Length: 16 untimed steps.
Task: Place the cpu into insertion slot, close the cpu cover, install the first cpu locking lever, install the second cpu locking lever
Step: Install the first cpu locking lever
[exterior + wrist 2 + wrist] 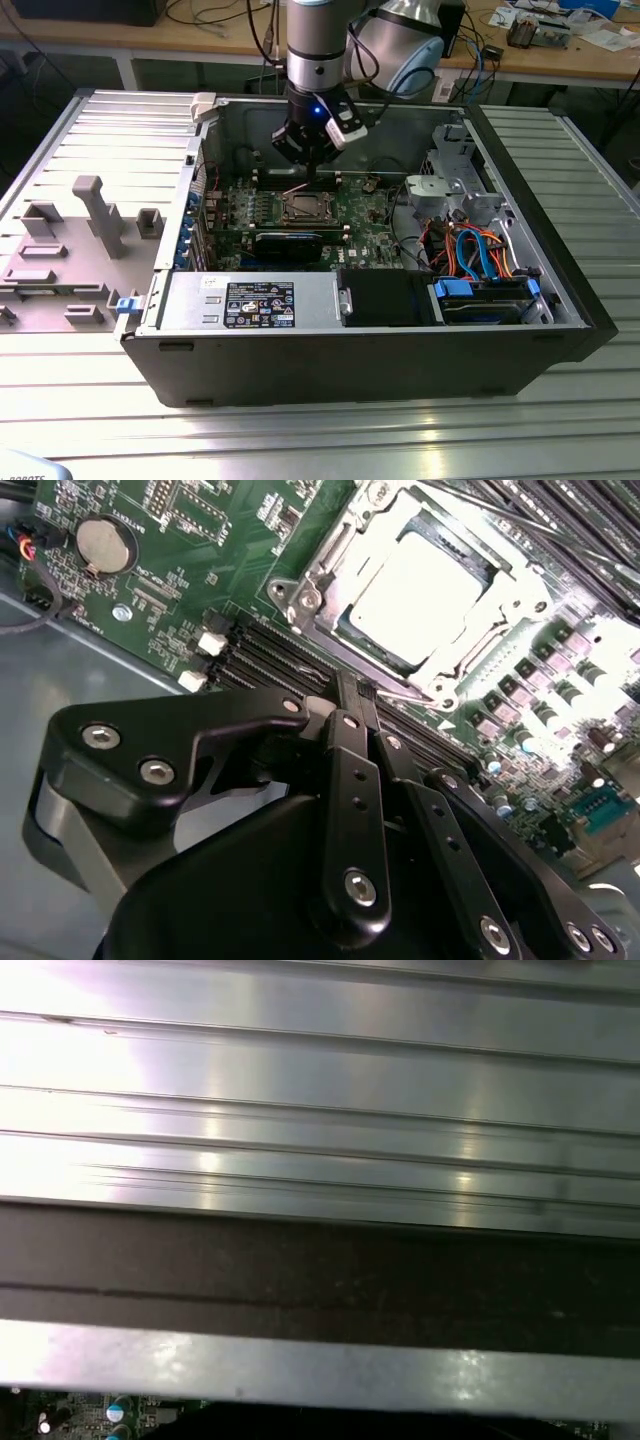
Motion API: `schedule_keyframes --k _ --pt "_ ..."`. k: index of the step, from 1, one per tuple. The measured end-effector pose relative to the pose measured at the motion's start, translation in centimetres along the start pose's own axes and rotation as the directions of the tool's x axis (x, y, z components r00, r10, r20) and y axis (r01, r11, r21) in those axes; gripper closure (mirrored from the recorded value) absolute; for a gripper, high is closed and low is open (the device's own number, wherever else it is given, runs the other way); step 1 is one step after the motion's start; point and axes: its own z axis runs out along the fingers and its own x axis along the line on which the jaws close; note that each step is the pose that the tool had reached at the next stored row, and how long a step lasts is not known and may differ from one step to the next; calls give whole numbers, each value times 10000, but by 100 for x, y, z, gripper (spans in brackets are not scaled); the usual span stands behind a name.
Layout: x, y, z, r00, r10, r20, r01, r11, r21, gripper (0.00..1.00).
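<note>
Gripper (pixel 358 695), fingers pressed together and empty, hovers beside the socket; cpu (pixel 418 590) sits under the lowered cpu cover (pixel 318 575). Lever work wants steady, level pressure.

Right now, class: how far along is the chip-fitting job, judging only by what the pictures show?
Done: the chip sits in its socket, and the metal cover frame lies down around it. In hand: the hand hangs just beside the socket's edge, by a thin lever there. Left: whether either locking lever is latched cannot be told from these views, so treat both as unconfirmed.
</note>
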Motion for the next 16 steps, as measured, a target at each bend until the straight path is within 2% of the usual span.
schedule_keyframes --k 8,16 --pt "-50 -5 81 9998 204 6 -204 9998 -24 89" --pt "-70 -7 89 9995 306 8 -306 9995 -24 89"
